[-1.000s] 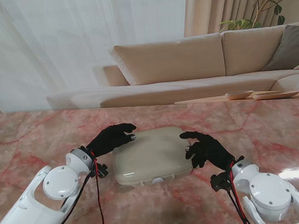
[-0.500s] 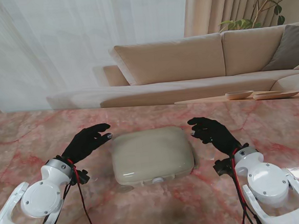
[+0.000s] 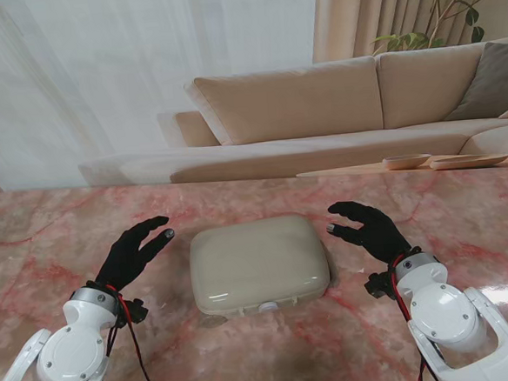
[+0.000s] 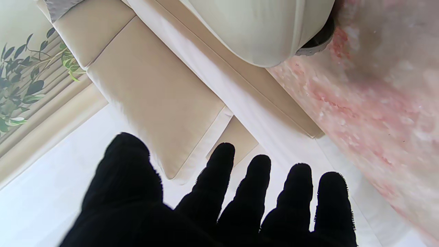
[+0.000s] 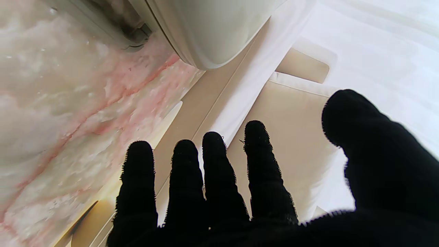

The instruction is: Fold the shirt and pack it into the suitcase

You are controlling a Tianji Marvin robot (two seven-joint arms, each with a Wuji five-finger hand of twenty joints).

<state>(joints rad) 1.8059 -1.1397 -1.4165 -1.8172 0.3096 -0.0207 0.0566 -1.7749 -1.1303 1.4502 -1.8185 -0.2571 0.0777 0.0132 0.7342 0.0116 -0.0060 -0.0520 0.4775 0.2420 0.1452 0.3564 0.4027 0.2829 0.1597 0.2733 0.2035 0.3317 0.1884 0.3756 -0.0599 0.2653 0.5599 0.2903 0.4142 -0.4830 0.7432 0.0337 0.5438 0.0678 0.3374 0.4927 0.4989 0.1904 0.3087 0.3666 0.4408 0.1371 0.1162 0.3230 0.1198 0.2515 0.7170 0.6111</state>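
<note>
Tabletop (image 3: 56,230) of pink marble carries the suitcase (image 3: 257,262), landmark for everything here: closed, lid down, lying flat. Sofa (image 3: 318,107) stands well beyond it, off the tabletop. Left hand (image 3: 133,253) hovers just left of the suitcase, fingers spread, holding nothing, not touching the shell; right hand (image 3: 367,230) mirrors it just right of the suitcase, slightly less spread and empty. Shell looks rigid, smooth, probably slippery and light; I'd grip at the seam on the near edge by the small latch (image 3: 266,306), or press both side walls. Shirt not visible anywhere, possibly inside; can't tell. Wrist views show only suitcase corners; hinge side is hidden.
</note>
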